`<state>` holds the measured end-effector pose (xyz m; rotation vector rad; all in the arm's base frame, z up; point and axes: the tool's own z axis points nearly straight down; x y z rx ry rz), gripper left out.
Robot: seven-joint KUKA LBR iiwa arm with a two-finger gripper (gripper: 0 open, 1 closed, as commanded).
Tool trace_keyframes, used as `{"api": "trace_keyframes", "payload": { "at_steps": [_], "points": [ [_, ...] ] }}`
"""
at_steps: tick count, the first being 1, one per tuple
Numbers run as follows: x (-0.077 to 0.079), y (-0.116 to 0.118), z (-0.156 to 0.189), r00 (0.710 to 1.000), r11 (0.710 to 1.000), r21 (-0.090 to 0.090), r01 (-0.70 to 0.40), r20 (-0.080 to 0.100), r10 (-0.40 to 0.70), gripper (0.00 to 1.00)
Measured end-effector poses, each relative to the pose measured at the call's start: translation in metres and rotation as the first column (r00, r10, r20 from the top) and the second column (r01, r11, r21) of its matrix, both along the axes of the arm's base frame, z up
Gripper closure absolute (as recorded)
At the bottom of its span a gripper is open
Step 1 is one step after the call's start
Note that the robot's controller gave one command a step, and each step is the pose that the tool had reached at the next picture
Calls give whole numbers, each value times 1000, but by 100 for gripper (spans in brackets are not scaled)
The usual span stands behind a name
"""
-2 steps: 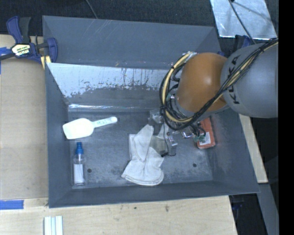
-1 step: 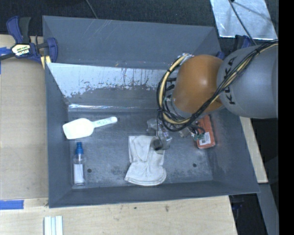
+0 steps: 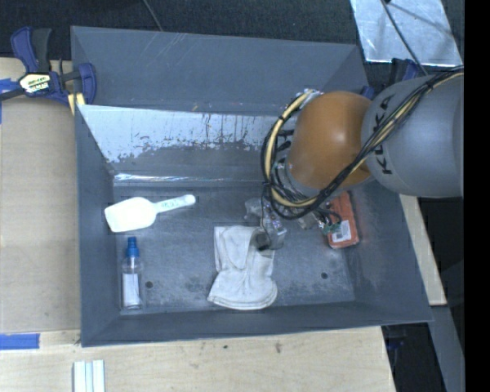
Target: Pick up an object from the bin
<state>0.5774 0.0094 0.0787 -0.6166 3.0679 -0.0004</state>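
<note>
The hand (image 3: 265,237) is seen low over the 1 o'clock corner of a crumpled white cloth (image 3: 241,272), which lies at 6 o'clock on the bin (image 3: 229,72) floor. Whether the hand is apart or together cannot be told. The cloth is judged soft, light and limp, and best pinched at a raised fold.

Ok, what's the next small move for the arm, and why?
Probably lower straight down onto the white cloth: the gripper sits at its upper right corner, and the white scoop and small bottle lie well off to the view's left.
</note>
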Motion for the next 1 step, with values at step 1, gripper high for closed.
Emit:
{"api": "trace_keyframes", "payload": {
  "at_steps": [1],
  "points": [
    [23, -22, 165, 1000, 1000, -2, -8, -5, 8, 100]
  ]
}}
